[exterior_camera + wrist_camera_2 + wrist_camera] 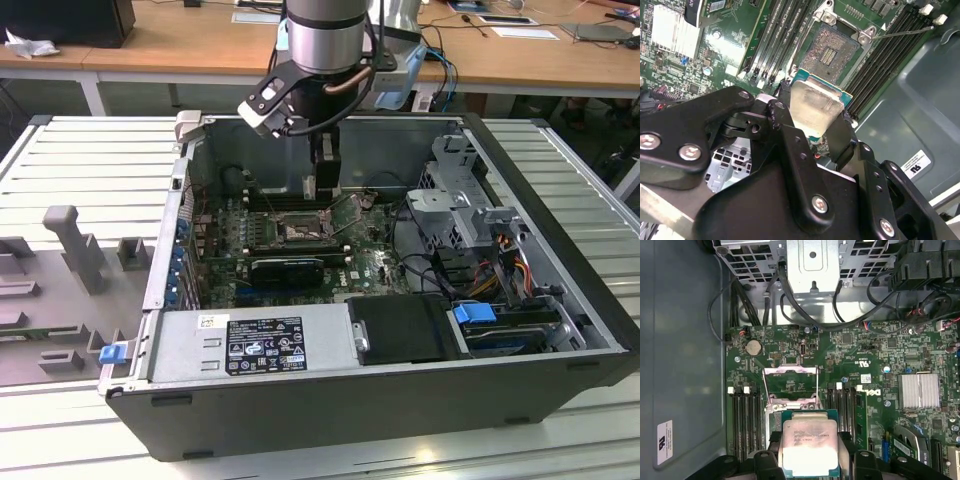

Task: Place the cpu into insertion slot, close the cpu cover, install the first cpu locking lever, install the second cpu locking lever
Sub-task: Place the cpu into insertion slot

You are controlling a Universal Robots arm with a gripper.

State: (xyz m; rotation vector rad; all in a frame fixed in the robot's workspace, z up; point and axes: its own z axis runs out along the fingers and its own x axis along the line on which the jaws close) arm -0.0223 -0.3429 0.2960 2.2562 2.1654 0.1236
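Reaches down into the open computer case (pixel 350 410) on the slatted counter (pixel 80 160), gripper (pixel 320 185) low over the green board near the case's middle.

Clamps the cpu (pixel 812 107) between the jaws, black fingers (pixel 842 132) pressed to two opposite edges.

Shows the same grasp in the first wrist view: gripper (pixel 812 462) tight on the cpu (pixel 810 445), pale metal top turned toward the camera.

Holds the chip in the air, near the insertion slot (pixel 827 47) but apart from it, not seated.

Leaves the insertion slot (pixel 790 386) uncovered; bare contact field plain in the second wrist view, framed by a metal rim.

Lies between two banks of long black memory slots (pixel 742 420) on the board.

Has a thin lever rod (pixel 905 31) jutting from one socket corner, out across the memory slots (pixel 885 57).

In the exterior view, sits as a dark square (pixel 300 232) just beneath the gripper, beyond a grey power supply (pixel 250 340) set along the case's near wall.
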